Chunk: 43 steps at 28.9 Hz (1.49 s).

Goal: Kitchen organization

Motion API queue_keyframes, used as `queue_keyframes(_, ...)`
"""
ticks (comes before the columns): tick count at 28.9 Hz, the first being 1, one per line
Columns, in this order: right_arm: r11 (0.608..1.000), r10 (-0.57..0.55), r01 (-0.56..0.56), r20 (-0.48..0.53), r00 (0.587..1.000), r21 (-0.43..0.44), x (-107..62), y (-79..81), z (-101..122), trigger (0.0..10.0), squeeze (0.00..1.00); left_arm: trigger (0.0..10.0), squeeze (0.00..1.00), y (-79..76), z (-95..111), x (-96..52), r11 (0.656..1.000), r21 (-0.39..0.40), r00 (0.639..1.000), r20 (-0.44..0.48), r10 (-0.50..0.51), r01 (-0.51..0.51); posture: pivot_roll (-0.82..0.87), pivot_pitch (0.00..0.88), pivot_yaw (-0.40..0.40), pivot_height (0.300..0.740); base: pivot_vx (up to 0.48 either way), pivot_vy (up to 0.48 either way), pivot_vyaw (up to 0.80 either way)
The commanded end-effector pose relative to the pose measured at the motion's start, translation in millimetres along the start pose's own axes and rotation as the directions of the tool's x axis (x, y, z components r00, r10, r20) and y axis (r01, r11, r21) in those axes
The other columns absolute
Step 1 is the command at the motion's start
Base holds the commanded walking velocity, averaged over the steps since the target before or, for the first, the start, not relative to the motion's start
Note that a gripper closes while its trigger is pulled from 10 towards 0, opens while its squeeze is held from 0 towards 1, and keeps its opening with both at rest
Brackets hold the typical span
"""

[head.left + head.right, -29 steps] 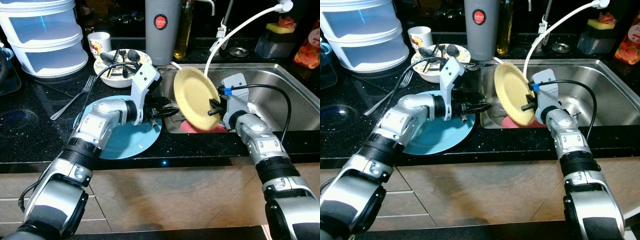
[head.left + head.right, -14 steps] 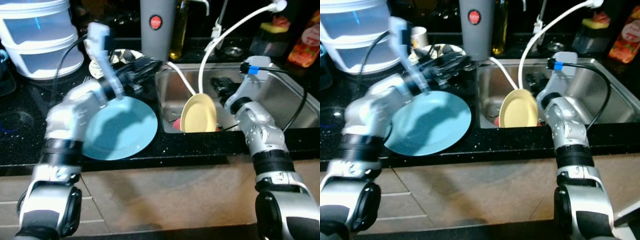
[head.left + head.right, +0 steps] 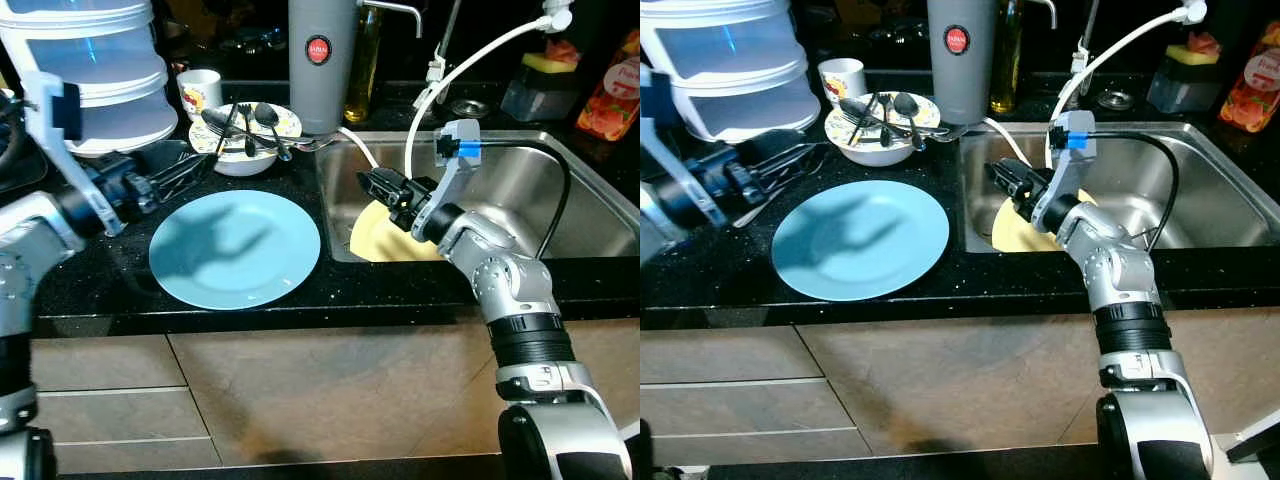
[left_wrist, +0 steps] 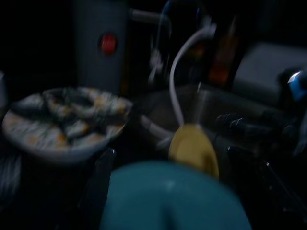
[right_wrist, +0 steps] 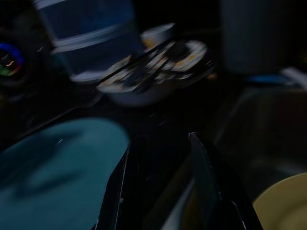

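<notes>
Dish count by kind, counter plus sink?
Plates: 2 (blue plate on the counter, yellow plate in the sink)
Bowls: 1 (bowl holding utensils)
Cups: 1 (white cup)
Total: 4

Black speckled countertop (image 3: 100,300) up front, glossy under bright light. Stainless sink (image 3: 580,200) sunk in on the right. Brown cabinet fronts (image 3: 330,400) below, drawer seams (image 3: 100,388) at left. Dark backdrop beyond.
</notes>
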State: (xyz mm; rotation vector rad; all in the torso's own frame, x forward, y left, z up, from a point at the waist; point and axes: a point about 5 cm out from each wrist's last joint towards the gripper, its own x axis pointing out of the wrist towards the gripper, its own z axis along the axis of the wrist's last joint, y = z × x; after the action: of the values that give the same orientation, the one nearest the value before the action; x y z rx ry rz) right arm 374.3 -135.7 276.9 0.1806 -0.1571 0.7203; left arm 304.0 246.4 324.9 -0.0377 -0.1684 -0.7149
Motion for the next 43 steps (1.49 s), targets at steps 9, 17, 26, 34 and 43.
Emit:
queue_keyframes(9, 0.997, 0.072, -0.07, -0.069, 0.995, 0.036, -5.2, 12.8, -11, 10.0, 0.0, 10.0, 0.0, 23.2, -34, -28.8, 0.973, -0.05, 0.926, -0.321, 0.198, -0.225, 0.04, 0.149, 0.005, 0.74, 0.0, 0.0, 0.0)
queue_keyframes(17, 0.992, 0.115, -0.11, -0.106, 0.988, 0.059, -7.6, 20.6, -17, 10.0, 0.0, 10.0, 0.0, 24.7, -54, -35.0, 0.927, -0.265, 0.93, -0.326, 0.173, -0.266, 0.04, 0.149, 0.005, 0.74, 0.0, 0.0, 0.0)
queue_keyframes(26, 0.988, 0.15, -0.144, -0.108, 0.983, 0.059, -5.6, 28.4, -18, 10.0, 0.0, 10.0, 0.0, 24.8, -81, -32.8, 0.891, -0.317, 0.905, -0.378, 0.195, -0.325, 0.03, 0.135, 0.001, 0.74, 0.0, 0.0, 0.0)
queue_keyframes(34, 0.985, 0.164, -0.151, -0.161, 0.973, 0.089, -7.1, 30.9, -30, 10.0, 0.0, 10.0, 0.0, 21.0, -98, -13.8, 0.875, -0.35, 0.905, -0.377, 0.194, -0.334, 0.02, 0.162, -0.002, 0.74, 0.0, 0.0, 0.0)
queue_keyframes(43, 0.978, 0.182, -0.161, -0.162, 0.97, 0.136, -10.1, 36.3, -32, 10.0, 0.0, 8.4, 0.0, 16.9, -91, 1.7, 0.849, -0.447, 0.949, -0.261, 0.177, -0.282, 0.01, 0.208, -0.015, 0.74, 0.0, 0.0, 0.0)
